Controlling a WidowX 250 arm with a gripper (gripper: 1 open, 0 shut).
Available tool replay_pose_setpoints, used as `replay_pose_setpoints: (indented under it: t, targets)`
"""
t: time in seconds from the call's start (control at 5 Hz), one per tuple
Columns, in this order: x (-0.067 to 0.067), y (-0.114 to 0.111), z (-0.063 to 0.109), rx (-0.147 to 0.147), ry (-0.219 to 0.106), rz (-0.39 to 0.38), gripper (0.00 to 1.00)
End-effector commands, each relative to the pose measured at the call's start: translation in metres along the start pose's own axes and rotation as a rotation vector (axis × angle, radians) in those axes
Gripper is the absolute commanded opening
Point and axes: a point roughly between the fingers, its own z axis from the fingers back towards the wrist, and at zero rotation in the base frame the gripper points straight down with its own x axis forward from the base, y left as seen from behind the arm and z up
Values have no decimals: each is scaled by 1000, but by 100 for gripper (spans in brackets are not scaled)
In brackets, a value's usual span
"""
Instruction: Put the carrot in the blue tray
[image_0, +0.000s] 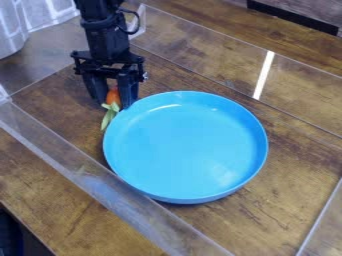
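The black fingers (112, 97) are closing around the small orange ridged toy carrot (112, 103), which is lying on the dark wooden surface (267, 60). Just beside them is sitting the large round blue plastic tray (187, 146), carrying nothing; lifting and placing are remaining.

1 view — high, angled down onto the table (287, 90) — fairly near.

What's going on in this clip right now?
A single robot arm has its gripper pointed straight down with its fingers closed around the carrot, just left of the blue tray on the wooden table. The carrot's green top pokes out at the tray's rim. The tray holds nothing, so the carrot is not yet delivered.
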Motion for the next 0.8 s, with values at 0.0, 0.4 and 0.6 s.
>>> replay_pose_setpoints:
  t: [0.0, 0.4, 0.6]
  targets:
    - [12, 2, 7, 9, -32, -13, 0]
    - [22, 3, 3, 18, -30, -37, 0]
    - [27, 3, 1, 23, -30, -48, 0]
